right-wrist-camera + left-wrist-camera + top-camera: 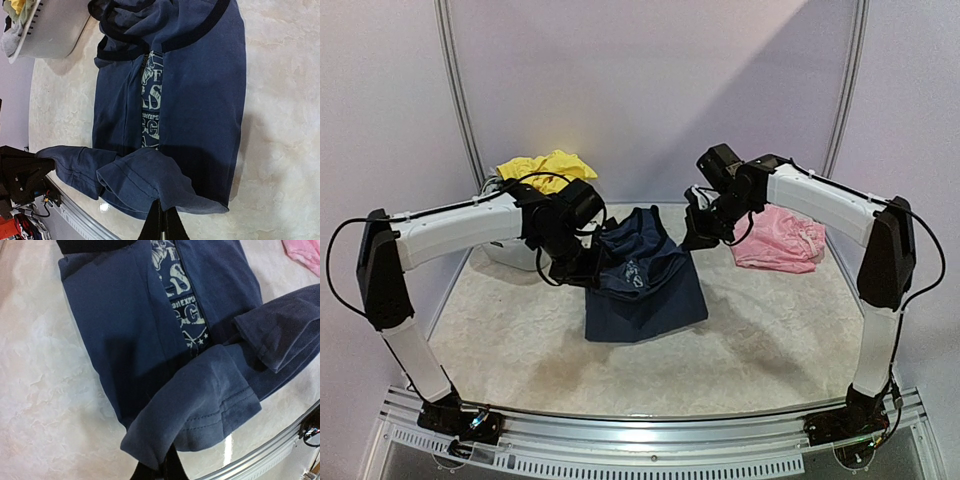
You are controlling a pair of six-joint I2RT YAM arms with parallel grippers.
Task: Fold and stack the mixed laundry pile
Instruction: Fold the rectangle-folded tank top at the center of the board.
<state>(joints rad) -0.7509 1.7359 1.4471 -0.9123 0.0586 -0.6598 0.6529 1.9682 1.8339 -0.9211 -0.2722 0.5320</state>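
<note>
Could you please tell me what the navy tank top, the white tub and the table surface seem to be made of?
Navy tank top: soft matte knit, probably cotton jersey; it drapes and shows stitched hems. White tub: smooth moulded plastic, likely, with a slotted rim. Table surface: pale, mottled, faintly textured; material unclear, perhaps laminate or mat.

The navy cloth tank top [645, 285] is a soft, matt knit with stitched hems and a flat white print. The cream marbled table [770, 340] has a smooth, faint sheen. The white plastic tub [55, 30] is smooth.
</note>
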